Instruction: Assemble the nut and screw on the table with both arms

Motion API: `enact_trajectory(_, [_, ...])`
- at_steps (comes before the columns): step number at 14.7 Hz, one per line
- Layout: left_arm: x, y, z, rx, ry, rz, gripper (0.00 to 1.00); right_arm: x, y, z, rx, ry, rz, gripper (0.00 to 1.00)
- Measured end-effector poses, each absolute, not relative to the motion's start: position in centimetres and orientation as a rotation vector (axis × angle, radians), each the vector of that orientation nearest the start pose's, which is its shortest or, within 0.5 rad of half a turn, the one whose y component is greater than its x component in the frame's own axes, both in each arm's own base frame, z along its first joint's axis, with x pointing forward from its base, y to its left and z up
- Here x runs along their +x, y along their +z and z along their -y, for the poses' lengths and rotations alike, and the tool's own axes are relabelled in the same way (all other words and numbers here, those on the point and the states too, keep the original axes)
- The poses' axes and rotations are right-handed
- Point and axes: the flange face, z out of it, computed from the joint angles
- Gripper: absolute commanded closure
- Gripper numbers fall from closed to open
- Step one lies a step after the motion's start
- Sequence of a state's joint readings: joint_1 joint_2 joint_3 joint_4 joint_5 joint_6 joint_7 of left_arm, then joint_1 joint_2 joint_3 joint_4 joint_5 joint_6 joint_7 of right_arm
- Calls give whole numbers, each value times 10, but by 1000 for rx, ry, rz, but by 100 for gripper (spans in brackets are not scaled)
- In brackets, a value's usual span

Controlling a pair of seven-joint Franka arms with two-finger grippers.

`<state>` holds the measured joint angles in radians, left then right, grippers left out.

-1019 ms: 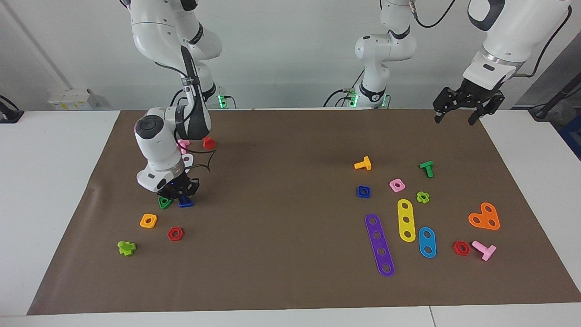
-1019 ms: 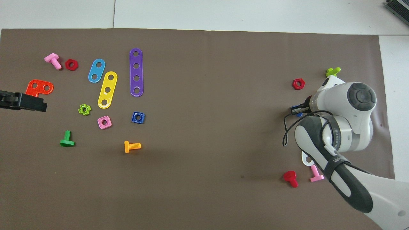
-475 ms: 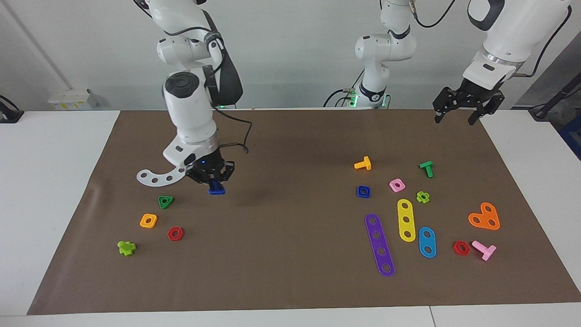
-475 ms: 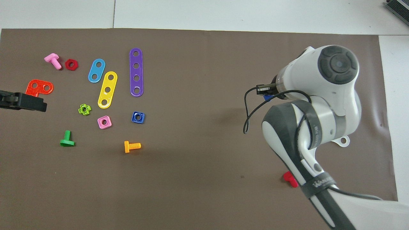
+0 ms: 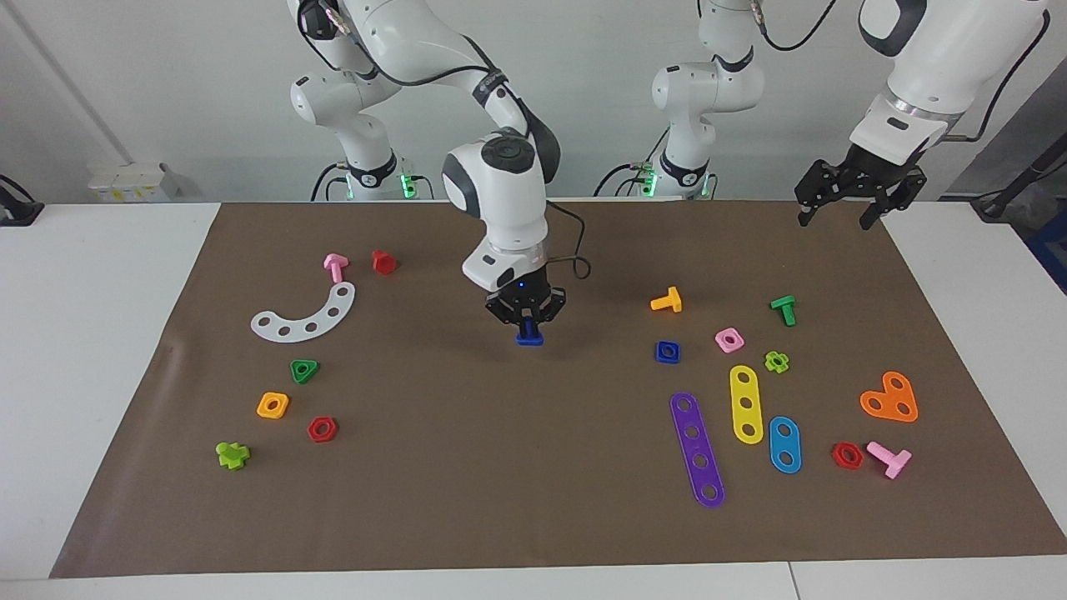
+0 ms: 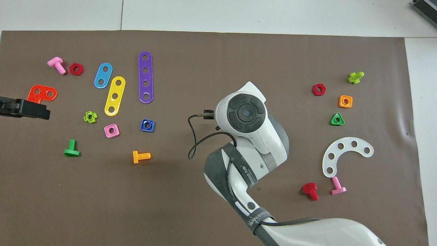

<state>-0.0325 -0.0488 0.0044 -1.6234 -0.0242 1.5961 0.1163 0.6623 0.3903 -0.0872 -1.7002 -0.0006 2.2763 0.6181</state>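
Right tool carrying the screw over the middle of the mat

You are looking at the white worktop [image 5: 100, 350] carrying a big brown mat [image 5: 533, 483]. Your right arm [image 5: 500, 192] is reaching out over the mat's middle, and its right tool [image 5: 528, 321] is clamping the dark blue screw [image 5: 528, 337] in mid-air, head pointing down. Your left arm [image 5: 934, 67] is waiting, with the left tool [image 5: 838, 212] hanging spread wide and holding nothing over the mat's corner at the left arm's end. The dark blue nut [image 5: 667, 352] is lying flat on the mat toward that end, beside the pink square nut [image 5: 728, 339] and farther from the robots than the orange bolt [image 5: 667, 301].
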Motion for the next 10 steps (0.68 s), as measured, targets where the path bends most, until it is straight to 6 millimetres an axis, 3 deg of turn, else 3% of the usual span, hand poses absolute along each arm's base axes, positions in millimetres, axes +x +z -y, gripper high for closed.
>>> enact_trajectory(3, [541,629,18,-3157,-36,-228,0,554,347,-398,-3074,-227,-16,100])
enact_trajectory(7, [541,629,18,-3157,-36,-228,0,551,332,-400,-3092,-200,-10,100])
enact_trajectory(8, [541,629,18,-3157,-36,-228,0,550,328,-399,-3098,-193,-12,87])
enact_trajectory(10, [541,629,18,-3157,-36,-228,0,549,324,-397,-3103,-184,-13,81])
